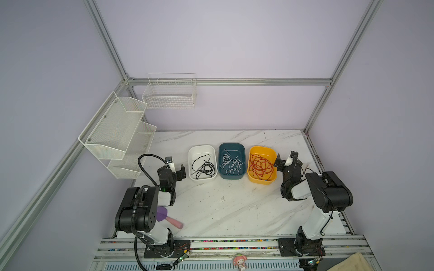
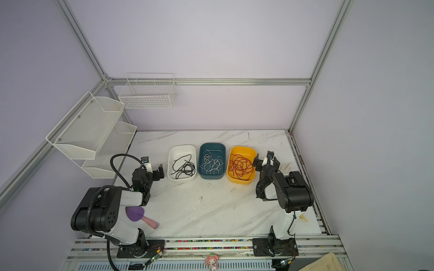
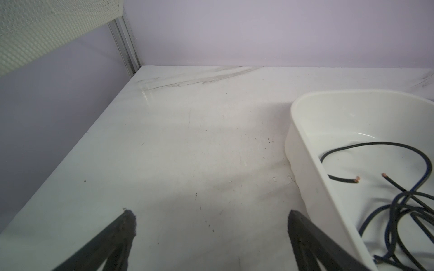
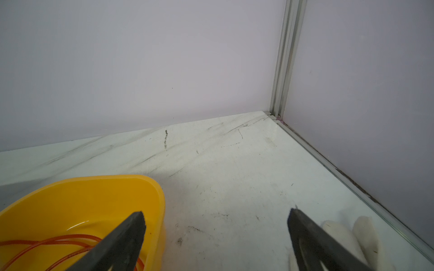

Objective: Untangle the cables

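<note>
Thin curly cables (image 1: 259, 165) fill three glossy rounded tubs (image 1: 231, 176) on the marbled table (image 1: 234, 206). The left end effector (image 3: 211, 214) and right end effector (image 4: 216, 213) gape wide, empty.

Light: bright, even, soft.
Shadows: faint grey bands on the surface (image 3: 211, 145).
Glare: small sheen inside white tub (image 3: 303, 140).
Blur: fingers (image 4: 126, 239) close, slightly soft.

Cables (image 1: 259, 164) in three adjacent bins (image 1: 231, 176) on table (image 1: 234, 206)
</note>
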Controlling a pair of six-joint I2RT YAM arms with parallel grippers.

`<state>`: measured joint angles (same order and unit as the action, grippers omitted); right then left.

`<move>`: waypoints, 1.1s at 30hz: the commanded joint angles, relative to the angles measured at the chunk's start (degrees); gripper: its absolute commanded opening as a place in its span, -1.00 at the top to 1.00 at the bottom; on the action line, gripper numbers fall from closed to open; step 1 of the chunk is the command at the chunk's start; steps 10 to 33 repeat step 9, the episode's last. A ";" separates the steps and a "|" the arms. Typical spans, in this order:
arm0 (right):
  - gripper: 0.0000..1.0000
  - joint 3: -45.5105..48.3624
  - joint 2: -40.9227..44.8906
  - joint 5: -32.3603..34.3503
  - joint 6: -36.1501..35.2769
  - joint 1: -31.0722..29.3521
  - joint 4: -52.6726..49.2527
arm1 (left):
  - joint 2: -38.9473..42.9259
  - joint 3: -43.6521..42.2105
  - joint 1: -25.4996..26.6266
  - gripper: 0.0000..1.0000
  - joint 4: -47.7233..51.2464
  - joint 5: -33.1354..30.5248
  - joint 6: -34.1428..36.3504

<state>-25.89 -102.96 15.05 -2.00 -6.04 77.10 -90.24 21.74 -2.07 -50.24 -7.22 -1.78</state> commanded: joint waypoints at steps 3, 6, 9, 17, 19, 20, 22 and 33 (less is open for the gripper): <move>-0.96 -0.56 0.66 -0.65 0.03 0.04 0.82 | 0.55 0.02 0.35 -1.00 -3.64 0.37 1.42; -0.95 -0.93 0.51 -1.51 0.57 0.07 0.11 | 0.52 -0.03 0.39 -1.00 -3.64 0.37 1.43; -0.95 -0.49 0.99 -1.13 -0.04 0.07 0.84 | 0.50 -0.03 0.38 -1.00 -3.64 0.37 1.42; -0.95 -0.49 0.99 -1.13 -0.04 0.07 0.84 | 0.50 -0.03 0.38 -1.00 -3.64 0.37 1.42; -0.95 -0.49 0.99 -1.13 -0.04 0.07 0.84 | 0.50 -0.03 0.38 -1.00 -3.64 0.37 1.42; -0.95 -0.49 0.99 -1.13 -0.04 0.07 0.84 | 0.50 -0.03 0.38 -1.00 -3.64 0.37 1.42; -0.95 -0.49 0.99 -1.13 -0.04 0.07 0.84 | 0.50 -0.03 0.38 -1.00 -3.64 0.37 1.42; -0.95 -0.49 0.99 -1.13 -0.04 0.07 0.84 | 0.50 -0.03 0.38 -1.00 -3.64 0.37 1.42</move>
